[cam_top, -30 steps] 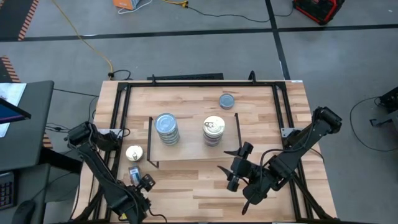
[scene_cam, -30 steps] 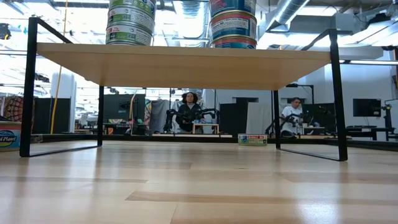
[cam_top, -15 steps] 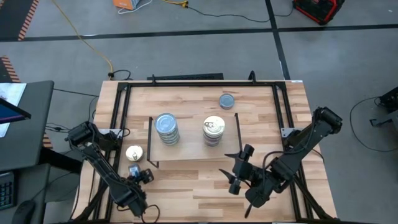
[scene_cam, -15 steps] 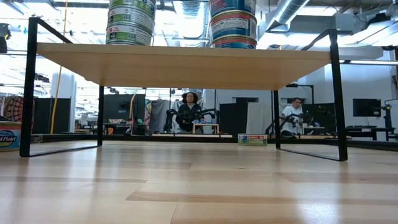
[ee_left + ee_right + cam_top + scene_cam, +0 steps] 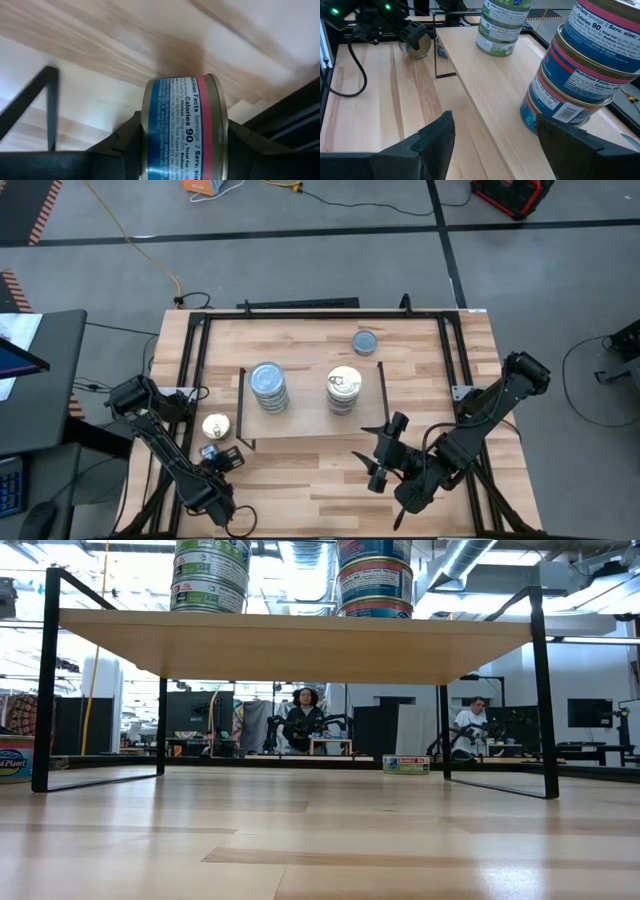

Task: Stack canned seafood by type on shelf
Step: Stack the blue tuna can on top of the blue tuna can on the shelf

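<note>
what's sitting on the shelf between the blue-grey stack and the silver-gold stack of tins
Nothing. In the high view, bare wooden shelf top separates the blue-grey-lidded stack from the silver-gold-lidded stack; the right wrist view shows the same empty stretch.

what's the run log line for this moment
left gripper: around a tin by the shelf's front left leg | right gripper: open, waiting by the shelf's front right | shelf: two stacks

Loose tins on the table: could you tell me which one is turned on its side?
The blue-labelled tin between the left gripper's fingers; the gold-lidded tin and grey-lidded tin sit flat, lids up.
</note>
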`<move>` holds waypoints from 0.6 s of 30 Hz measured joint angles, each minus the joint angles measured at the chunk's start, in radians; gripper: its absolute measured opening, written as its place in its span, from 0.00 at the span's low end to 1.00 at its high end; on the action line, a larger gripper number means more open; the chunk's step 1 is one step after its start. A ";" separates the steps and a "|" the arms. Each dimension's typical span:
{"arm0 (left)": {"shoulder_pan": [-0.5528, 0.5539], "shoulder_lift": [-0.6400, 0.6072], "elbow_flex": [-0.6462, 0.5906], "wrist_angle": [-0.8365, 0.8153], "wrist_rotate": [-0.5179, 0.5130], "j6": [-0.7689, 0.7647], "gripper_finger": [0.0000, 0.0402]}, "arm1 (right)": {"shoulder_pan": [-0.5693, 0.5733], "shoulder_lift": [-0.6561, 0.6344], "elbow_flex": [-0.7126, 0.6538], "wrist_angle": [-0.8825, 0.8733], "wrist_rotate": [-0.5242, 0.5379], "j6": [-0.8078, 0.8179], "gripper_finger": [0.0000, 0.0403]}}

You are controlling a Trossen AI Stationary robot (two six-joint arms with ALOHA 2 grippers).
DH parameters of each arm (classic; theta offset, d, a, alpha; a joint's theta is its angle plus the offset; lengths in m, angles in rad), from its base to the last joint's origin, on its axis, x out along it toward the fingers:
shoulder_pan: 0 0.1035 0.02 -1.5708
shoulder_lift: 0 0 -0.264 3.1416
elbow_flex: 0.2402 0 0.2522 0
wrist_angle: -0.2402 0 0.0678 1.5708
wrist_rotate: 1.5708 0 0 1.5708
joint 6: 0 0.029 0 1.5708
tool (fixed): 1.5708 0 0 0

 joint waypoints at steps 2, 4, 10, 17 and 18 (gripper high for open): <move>0.002 0.000 0.044 -0.001 -0.013 -0.037 0.45 | 0.000 0.000 0.000 0.000 0.000 0.000 0.75; 0.005 0.000 0.103 0.006 -0.056 -0.071 0.45 | 0.000 0.000 0.000 0.000 0.000 0.000 0.75; 0.044 0.000 0.332 0.067 -0.222 -0.286 0.45 | 0.002 0.000 0.000 -0.001 0.000 0.000 0.75; 0.152 -0.001 0.576 0.138 -0.251 -0.408 0.45 | 0.043 0.000 0.000 -0.057 0.007 0.000 0.75; 0.168 -0.002 0.602 0.157 -0.250 -0.400 0.45 | 0.050 0.000 0.000 -0.060 0.007 0.000 0.75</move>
